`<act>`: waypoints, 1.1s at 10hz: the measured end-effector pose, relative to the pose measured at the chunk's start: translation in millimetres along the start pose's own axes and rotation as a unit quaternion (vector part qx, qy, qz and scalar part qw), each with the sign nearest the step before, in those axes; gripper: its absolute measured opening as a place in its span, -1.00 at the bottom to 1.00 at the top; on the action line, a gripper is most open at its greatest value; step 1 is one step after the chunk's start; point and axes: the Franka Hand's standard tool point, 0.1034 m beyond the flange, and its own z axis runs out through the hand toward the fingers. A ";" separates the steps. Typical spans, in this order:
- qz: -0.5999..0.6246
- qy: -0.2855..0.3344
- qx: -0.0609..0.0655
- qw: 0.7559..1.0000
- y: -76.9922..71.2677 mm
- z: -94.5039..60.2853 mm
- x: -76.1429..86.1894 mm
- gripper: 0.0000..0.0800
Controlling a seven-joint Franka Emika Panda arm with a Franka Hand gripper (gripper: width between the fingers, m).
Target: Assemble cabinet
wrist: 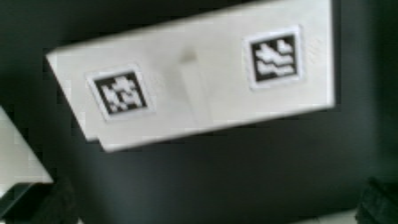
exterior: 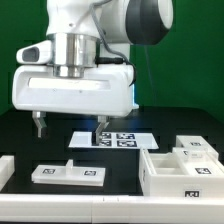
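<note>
A flat white cabinet panel (exterior: 68, 175) with two tags lies on the black table near the front. It shows in the upper part of the wrist view (wrist: 187, 80), blurred. The white box body (exterior: 185, 172) stands at the exterior view's right, with smaller white blocks (exterior: 196, 147) behind it. My gripper (exterior: 68, 127) hangs above the table, behind and above the panel. Its jaws are spread wide and hold nothing. In the wrist view the gripper (wrist: 210, 212) shows only as dark fingertips (wrist: 22, 205) at the frame's edges, over the white panel and black table.
The marker board (exterior: 108, 138) lies flat behind the panel, just past the gripper. Another white part (exterior: 5, 170) sits at the exterior view's left edge. A white edge (wrist: 9, 135) shows in the wrist view; I cannot tell what it belongs to.
</note>
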 end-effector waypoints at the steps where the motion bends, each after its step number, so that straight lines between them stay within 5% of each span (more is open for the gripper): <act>1: 0.006 -0.010 -0.001 1.000 2.3 9.3 -0.2 0.99; 4: 0.005 -0.021 -0.011 1.000 0.5 32.6 -12.4 0.99; 7: 0.018 -0.024 -0.011 0.999 -4.2 35.2 -14.9 0.99; 11: 0.019 -0.024 -0.011 0.999 -3.5 35.4 -15.1 -0.38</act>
